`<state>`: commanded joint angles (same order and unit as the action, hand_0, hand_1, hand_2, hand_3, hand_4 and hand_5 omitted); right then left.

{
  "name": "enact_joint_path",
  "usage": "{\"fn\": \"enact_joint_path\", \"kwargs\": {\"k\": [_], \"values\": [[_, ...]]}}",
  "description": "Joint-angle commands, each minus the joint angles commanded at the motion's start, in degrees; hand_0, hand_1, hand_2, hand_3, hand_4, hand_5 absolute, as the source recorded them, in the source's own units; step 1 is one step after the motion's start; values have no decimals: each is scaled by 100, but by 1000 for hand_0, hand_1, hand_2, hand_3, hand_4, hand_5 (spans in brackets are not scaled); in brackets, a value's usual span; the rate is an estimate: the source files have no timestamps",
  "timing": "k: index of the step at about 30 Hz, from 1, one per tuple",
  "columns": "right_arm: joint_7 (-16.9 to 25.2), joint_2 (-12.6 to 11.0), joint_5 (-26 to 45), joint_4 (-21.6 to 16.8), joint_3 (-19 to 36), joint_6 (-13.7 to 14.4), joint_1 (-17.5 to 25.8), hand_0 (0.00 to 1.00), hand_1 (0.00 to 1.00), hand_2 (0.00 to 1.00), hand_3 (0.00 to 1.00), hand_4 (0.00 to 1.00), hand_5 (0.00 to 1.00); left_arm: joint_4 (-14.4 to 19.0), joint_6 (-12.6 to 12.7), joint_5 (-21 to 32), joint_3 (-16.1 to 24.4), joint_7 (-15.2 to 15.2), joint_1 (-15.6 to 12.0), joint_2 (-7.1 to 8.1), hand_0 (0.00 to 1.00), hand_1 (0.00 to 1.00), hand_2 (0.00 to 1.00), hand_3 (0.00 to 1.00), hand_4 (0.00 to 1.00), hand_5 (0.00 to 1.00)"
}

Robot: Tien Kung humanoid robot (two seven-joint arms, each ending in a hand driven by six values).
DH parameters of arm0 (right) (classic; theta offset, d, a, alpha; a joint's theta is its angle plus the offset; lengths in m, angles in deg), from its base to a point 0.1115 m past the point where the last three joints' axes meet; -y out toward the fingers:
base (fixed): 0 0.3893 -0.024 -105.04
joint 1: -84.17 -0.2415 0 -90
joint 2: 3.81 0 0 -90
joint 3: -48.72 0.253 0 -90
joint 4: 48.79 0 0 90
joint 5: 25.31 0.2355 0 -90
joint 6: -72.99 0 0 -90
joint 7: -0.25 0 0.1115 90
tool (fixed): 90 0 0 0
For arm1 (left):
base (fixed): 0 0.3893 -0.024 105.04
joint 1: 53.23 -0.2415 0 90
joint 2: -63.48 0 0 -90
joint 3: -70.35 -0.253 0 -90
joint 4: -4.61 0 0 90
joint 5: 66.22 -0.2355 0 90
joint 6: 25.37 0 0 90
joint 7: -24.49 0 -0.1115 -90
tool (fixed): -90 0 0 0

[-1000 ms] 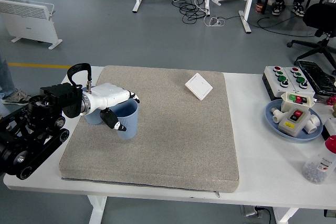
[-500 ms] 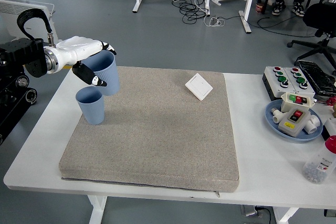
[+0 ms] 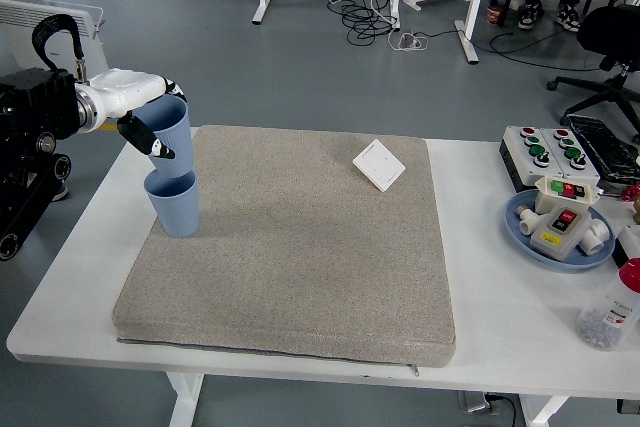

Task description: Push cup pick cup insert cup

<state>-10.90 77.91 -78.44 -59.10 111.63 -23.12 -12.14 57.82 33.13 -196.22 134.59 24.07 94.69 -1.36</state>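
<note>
the left hand (image 3: pixel 140 117) reaches in level from the left edge, fingers wrapped round a blue cup (image 3: pixel 172 137); held upright, its base sits in the mouth of a second blue cup (image 3: pixel 176 205) standing on the grey mat (image 3: pixel 300 247).

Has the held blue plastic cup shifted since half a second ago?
Yes. The held blue cup moved left and down, now directly over the standing blue cup on the grey mat.

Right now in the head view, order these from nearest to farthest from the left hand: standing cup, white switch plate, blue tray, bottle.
1. Standing cup, just below the left hand, mat's left edge.
2. White switch plate, mat's far right.
3. Blue tray, table's right.
4. Bottle, near right corner.
</note>
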Motion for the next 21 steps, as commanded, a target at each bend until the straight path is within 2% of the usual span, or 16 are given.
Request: {"fn": "enact_joint_path", "kwargs": {"k": [7,15,21], "values": [[-3,-5,5,0,-20,-3,10,786,701,711,585,157,489,-296,73,0,-75,-39,28,-79,457,454,433,428,545,2],[2,-8,26,0,-27,-3,-1,785,701,710,586,158,488,-307,35,0,-67,-36,2,-28,452,451,431,426,563,2],[-1,-7,3,0,-21,-3,-16,784,701,710,585,157,488,-395,64,0,-123,-63,30,-64,448,450,430,425,573,2]]}}
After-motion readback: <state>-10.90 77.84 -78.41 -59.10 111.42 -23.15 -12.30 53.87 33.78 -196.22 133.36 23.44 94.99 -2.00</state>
